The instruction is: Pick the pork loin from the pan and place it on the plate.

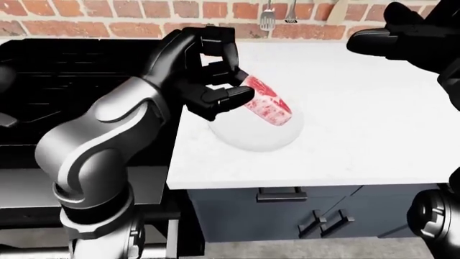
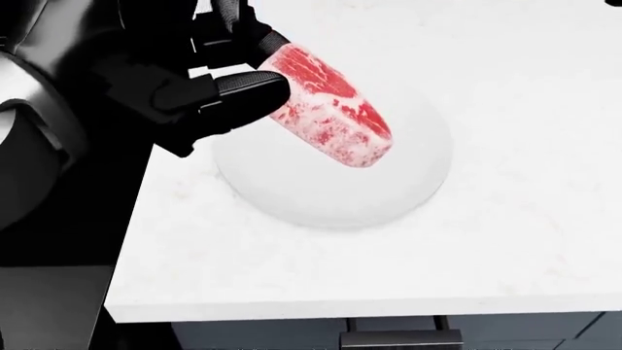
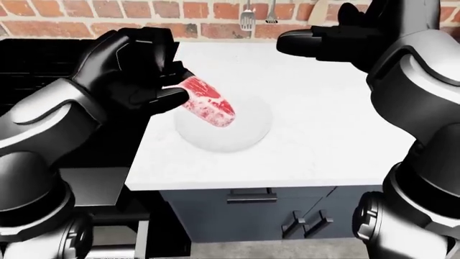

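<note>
Left hand (image 2: 228, 91) around pork loin (image 2: 330, 117) (above plate (image 2: 330, 197))

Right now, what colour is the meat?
The pork loin is red, marbled with white; the head view shows it best.

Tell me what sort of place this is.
Most likely a home kitchen, rendered in simulation: a black stove beside a white counter, a brick wall hung with utensils, dark cabinets below, and raw pork loin held over a plate.

pork loin (image 2: 330, 117) in left hand (image 2: 209, 87) fingers (image 2: 233, 91) above plate (image 2: 321, 197)
</note>
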{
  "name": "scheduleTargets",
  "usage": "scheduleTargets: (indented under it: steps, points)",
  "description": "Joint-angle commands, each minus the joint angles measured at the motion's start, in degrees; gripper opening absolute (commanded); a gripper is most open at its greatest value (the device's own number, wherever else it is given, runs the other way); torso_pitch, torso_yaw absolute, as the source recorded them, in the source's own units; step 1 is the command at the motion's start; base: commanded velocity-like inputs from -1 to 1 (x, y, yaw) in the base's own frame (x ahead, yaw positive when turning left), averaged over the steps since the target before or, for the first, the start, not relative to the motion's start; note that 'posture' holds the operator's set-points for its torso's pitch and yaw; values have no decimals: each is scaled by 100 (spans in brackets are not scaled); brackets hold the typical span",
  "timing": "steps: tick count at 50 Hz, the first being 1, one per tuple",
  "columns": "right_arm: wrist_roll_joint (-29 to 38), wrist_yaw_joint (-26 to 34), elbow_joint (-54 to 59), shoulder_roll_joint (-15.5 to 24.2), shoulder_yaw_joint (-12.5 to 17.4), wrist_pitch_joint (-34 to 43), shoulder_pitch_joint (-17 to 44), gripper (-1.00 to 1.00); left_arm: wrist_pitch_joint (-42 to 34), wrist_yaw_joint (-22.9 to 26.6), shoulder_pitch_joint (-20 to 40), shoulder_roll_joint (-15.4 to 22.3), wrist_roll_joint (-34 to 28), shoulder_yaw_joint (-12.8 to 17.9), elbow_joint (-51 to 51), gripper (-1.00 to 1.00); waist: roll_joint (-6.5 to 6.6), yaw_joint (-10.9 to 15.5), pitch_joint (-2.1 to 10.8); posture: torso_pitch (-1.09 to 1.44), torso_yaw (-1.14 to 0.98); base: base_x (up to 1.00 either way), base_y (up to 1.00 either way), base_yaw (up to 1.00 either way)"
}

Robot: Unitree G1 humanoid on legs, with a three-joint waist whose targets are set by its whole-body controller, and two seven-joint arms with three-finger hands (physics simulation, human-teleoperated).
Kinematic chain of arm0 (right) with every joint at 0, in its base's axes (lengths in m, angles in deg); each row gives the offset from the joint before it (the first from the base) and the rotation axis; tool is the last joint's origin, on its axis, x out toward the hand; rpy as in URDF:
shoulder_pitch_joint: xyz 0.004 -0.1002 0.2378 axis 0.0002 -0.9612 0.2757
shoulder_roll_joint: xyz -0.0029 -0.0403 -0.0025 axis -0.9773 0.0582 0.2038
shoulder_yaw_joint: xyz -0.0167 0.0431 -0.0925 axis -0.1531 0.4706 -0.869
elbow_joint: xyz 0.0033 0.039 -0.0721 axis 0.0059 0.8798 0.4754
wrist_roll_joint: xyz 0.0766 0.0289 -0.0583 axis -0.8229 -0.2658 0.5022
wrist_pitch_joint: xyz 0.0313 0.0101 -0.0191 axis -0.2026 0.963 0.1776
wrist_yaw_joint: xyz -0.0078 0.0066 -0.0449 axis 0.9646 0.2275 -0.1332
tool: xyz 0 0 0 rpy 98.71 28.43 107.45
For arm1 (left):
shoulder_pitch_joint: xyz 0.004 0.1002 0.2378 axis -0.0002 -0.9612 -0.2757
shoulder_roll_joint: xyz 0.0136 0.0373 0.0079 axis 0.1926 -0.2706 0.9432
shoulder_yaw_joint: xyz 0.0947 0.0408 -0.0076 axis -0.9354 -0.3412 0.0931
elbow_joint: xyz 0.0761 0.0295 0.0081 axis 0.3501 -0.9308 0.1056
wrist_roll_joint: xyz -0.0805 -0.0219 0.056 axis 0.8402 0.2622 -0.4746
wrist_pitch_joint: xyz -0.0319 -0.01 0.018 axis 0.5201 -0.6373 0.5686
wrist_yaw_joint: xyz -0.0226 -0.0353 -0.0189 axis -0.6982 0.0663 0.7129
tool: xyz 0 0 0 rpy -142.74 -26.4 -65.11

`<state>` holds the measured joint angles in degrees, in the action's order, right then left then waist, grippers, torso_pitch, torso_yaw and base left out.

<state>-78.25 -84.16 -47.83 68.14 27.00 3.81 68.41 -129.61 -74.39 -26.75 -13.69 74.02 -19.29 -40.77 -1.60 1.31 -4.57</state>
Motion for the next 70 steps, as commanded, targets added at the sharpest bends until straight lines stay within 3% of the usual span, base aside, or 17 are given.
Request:
scheduleTargets:
  steps: [1, 26, 70]
  points:
    - [29, 0, -77, 83, 98, -153, 173, 100, 472, 124, 249, -12, -161, 228, 141, -71, -20, 3, 196, 0, 0, 0, 0, 0]
    - [-6, -24, -53, 115, 106, -143, 213, 100, 1600, 1124, 347, -715, -1581, -48, -1311, -68, -99, 40, 234, 0, 0, 0, 0, 0]
    - [-8, -17, -34, 148, 106, -155, 241, 100, 2926, 1765, 174, -1332, -2514, -292, -2735, -68, -204, 98, 248, 0, 0, 0, 0, 0]
